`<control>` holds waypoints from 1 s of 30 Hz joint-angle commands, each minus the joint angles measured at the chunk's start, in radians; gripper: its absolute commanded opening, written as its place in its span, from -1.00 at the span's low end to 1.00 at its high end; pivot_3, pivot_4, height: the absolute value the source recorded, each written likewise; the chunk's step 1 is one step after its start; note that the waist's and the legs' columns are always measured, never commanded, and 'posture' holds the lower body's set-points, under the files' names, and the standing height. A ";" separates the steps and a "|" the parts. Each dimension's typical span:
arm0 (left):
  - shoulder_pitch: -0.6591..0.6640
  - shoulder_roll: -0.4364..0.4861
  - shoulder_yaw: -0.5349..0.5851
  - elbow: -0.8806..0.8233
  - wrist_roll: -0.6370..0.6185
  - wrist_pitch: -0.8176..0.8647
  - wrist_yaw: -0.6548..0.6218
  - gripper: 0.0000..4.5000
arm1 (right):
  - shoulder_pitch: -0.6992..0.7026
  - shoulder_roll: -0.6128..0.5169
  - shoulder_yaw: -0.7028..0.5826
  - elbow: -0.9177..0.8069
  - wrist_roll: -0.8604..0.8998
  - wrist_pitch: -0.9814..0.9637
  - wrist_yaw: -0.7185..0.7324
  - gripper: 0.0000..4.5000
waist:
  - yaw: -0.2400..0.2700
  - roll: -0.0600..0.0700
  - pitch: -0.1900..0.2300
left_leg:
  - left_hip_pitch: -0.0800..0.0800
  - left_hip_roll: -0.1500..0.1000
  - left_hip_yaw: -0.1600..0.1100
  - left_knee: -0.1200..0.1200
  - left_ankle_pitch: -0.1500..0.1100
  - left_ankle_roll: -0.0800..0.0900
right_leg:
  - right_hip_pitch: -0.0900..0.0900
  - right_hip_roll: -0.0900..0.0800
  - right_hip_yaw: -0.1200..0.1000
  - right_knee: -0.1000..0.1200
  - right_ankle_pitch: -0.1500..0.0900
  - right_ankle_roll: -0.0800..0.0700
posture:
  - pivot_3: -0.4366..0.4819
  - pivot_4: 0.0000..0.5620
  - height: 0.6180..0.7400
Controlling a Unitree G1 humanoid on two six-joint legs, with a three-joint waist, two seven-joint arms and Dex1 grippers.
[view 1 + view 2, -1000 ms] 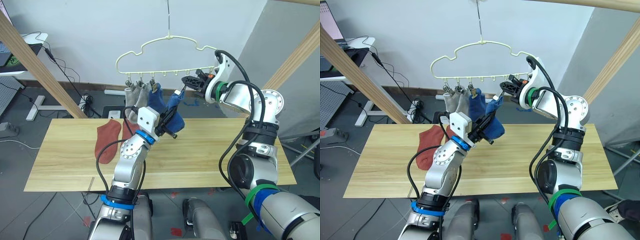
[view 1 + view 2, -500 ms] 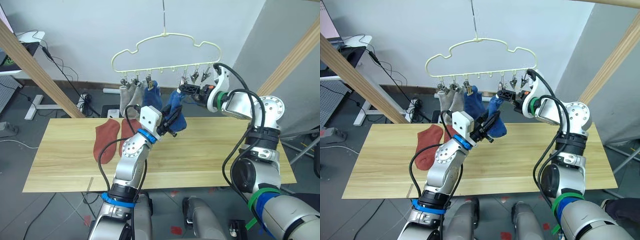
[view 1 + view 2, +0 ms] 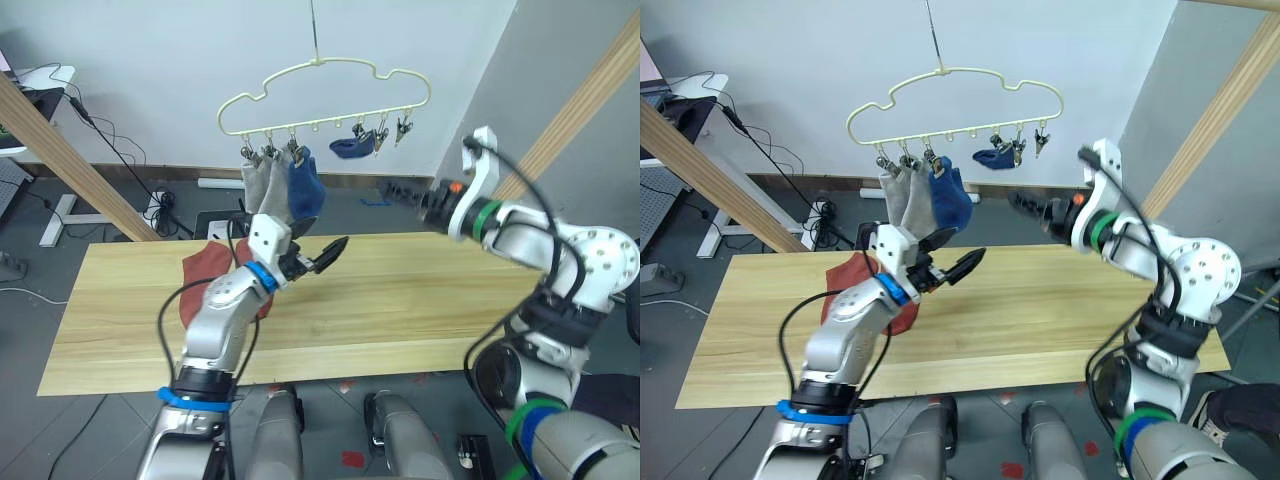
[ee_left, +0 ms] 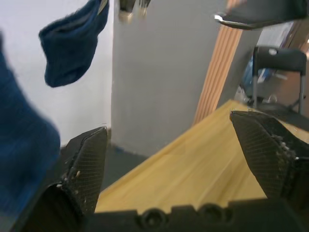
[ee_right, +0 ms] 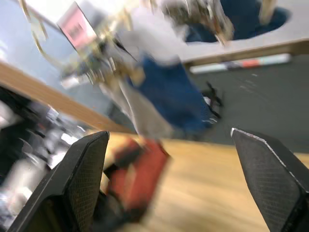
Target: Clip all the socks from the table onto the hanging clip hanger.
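Observation:
The pale-yellow clip hanger [image 3: 320,85] hangs above the table [image 3: 420,300]. Two grey socks [image 3: 260,185] and a blue sock [image 3: 303,185] hang from its left clips. A second blue sock [image 3: 350,148] hangs bunched from a clip further right. The rust-red socks [image 3: 200,265] lie on the table's left part, partly hidden by my left arm. Below the hung socks, my left gripper [image 3: 322,256] stands open with nothing in it, its fingers wide apart in the left wrist view [image 4: 169,123]. My right gripper [image 3: 405,190] is open to the right of the hanger and below it, holding nothing.
Slanted wooden frame beams stand at the left [image 3: 60,150] and right [image 3: 580,100]. A desk with cables [image 3: 60,85] is at the far left on the floor side. A black chair [image 4: 277,63] stands beyond the table's end.
Both grippers have opened. The left let go of the second blue sock, which now hangs from its clip, and dropped lower. The right gripper left the clip and drew back to the right.

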 commanded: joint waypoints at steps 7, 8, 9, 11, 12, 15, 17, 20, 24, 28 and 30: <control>0.103 0.161 0.141 -0.341 -0.137 0.335 0.115 1.00 | 0.206 -0.064 0.398 -0.117 -0.414 -0.610 0.071 0.31 | 0.002 0.001 0.001 | 0.001 0.000 0.000 0.000 0.000 0.000 | 0.000 0.000 0.000 0.000 -0.001 0.002 | 0.06 0.02 1.00; 0.112 0.167 0.154 -0.370 -0.147 0.349 0.126 1.00 | 0.211 -0.063 0.430 -0.107 -0.454 -0.660 0.075 0.18 | 0.003 0.001 0.001 | 0.001 0.000 0.000 0.001 0.000 0.000 | 0.000 0.000 0.001 0.000 -0.001 0.002 | 0.06 0.02 1.00; 0.118 0.170 0.163 -0.392 -0.154 0.359 0.137 1.00 | 0.214 -0.058 0.449 -0.097 -0.482 -0.699 0.078 0.18 | 0.003 0.001 0.001 | 0.001 0.000 0.000 0.001 0.000 -0.001 | 0.000 0.000 0.001 0.000 -0.001 0.002 | 0.06 0.02 1.00; 0.132 0.168 0.183 -0.434 -0.172 0.370 0.157 1.00 | 0.211 -0.027 0.461 -0.069 -0.525 -0.767 0.059 0.18 | 0.005 0.001 0.001 | 0.001 0.000 0.001 0.001 0.000 -0.001 | 0.000 0.000 0.001 0.000 -0.001 0.002 | 0.10 0.01 1.00; 0.140 0.169 0.186 -0.454 -0.173 0.372 0.165 1.00 | 0.207 -0.011 0.461 -0.052 -0.537 -0.788 0.052 0.07 | 0.005 0.001 0.001 | 0.001 0.000 0.000 0.001 0.000 -0.001 | 0.000 0.000 0.001 0.000 -0.001 0.002 | 0.11 -0.01 1.00; 0.161 0.161 0.194 -0.497 -0.189 0.377 0.185 1.00 | 0.187 0.020 0.468 0.002 -0.579 -0.848 0.052 -0.21 | 0.008 0.001 0.001 | 0.001 0.000 0.000 0.001 0.000 -0.001 | 0.000 0.000 0.001 0.000 -0.001 0.002 | 0.13 -0.01 1.00; 0.167 0.155 0.200 -0.511 -0.203 0.373 0.193 1.00 | 0.165 0.040 0.469 0.042 -0.608 -0.886 0.049 -0.30 | 0.009 0.001 0.001 | 0.001 0.000 0.000 0.001 0.000 -0.001 | 0.000 0.000 0.001 0.000 -0.001 0.002 | 0.15 -0.01 1.00; 0.167 0.148 0.203 -0.516 -0.211 0.357 0.203 1.00 | 0.135 0.068 0.462 0.099 -0.643 -0.935 0.042 -0.30 | 0.011 0.001 0.001 | 0.001 0.000 0.000 0.001 0.001 -0.001 | 0.000 0.000 0.001 0.001 -0.001 0.002 | 0.16 -0.02 1.00; 0.165 0.149 0.195 -0.529 -0.217 0.337 0.197 1.00 | 0.079 0.098 0.461 0.217 -0.701 -1.026 0.027 -0.30 | 0.013 0.001 0.001 | 0.002 0.000 0.001 0.001 0.001 -0.001 | 0.001 0.000 0.001 0.001 0.000 0.001 | 0.17 0.00 1.00; 0.167 0.142 0.198 -0.546 -0.253 0.333 0.185 1.00 | 0.026 0.127 0.455 0.329 -0.748 -1.099 0.009 -0.30 | 0.019 0.001 0.001 | 0.002 0.000 0.001 0.001 0.001 -0.001 | 0.001 0.000 0.001 0.001 0.001 -0.001 | 0.18 0.01 1.00; 0.166 0.146 0.198 -0.548 -0.257 0.332 0.189 1.00 | 0.005 0.137 0.446 0.371 -0.761 -1.124 0.001 -0.30 | 0.023 0.001 0.001 | 0.002 0.000 0.001 0.001 0.001 -0.001 | 0.001 0.000 0.001 0.001 0.001 -0.001 | 0.18 0.01 1.00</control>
